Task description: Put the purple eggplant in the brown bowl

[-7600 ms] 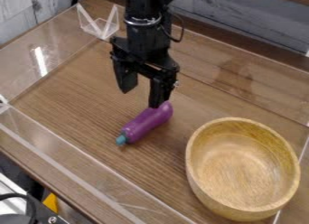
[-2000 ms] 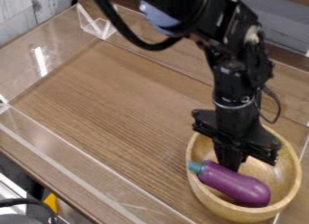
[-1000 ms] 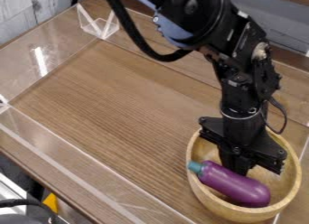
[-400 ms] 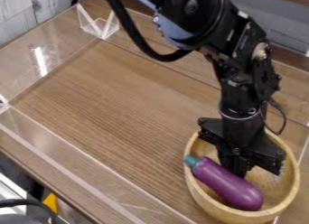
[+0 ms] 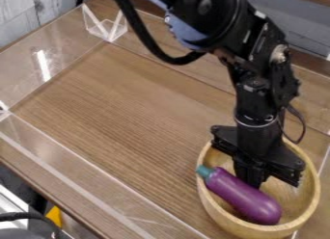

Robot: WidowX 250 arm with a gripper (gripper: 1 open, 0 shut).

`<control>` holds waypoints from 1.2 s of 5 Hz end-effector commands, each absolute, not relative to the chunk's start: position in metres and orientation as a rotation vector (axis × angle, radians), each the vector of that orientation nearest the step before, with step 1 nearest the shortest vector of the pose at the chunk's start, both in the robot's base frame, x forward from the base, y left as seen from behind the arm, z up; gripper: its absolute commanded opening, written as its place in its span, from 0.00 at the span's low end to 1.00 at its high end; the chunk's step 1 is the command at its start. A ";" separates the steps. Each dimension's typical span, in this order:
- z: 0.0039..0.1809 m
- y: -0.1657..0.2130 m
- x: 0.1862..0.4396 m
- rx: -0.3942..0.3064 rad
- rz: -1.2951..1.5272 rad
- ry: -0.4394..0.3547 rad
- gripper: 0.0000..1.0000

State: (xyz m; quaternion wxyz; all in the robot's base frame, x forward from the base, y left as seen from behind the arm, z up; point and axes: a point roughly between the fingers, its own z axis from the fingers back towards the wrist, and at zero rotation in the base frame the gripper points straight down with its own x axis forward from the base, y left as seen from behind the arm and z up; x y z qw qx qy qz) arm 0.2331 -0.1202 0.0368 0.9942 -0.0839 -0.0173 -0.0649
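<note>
So right now the purple eggplant (image 5: pixel 245 196) is lying inside the brown bowl (image 5: pixel 304 210), stretched diagonally from the near-left rim toward the bottom right, with its teal-green stem cap sitting up against the left rim. The bowl is at the lower right corner of the wooden tabletop (image 5: pixel 116 118), which has clear acrylic walls (image 5: pixel 52 65) running round the edges. The black arm comes down from the top of the shot, and the gripper (image 5: pixel 261 171) points straight down into the bowl, right over the middle of the eggplant. Its fingers look pulled together into one narrow tip rather than spread, and as far as I can see they aren't wrapped around the eggplant, just sitting right at or barely above its upper side; can't really tell if they're actually touching it from this angle. The eggplant looks like it's resting on the bowl's inner wall. A small clear bracket thing (image 5: pixel 100 29) sits at the far left corner of the table.
</note>
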 end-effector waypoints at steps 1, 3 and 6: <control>0.047 -0.124 0.242 -0.178 -0.134 -0.073 0.00; 0.048 -0.125 0.242 -0.173 -0.129 -0.065 0.00; 0.048 -0.126 0.242 -0.165 -0.123 -0.055 0.00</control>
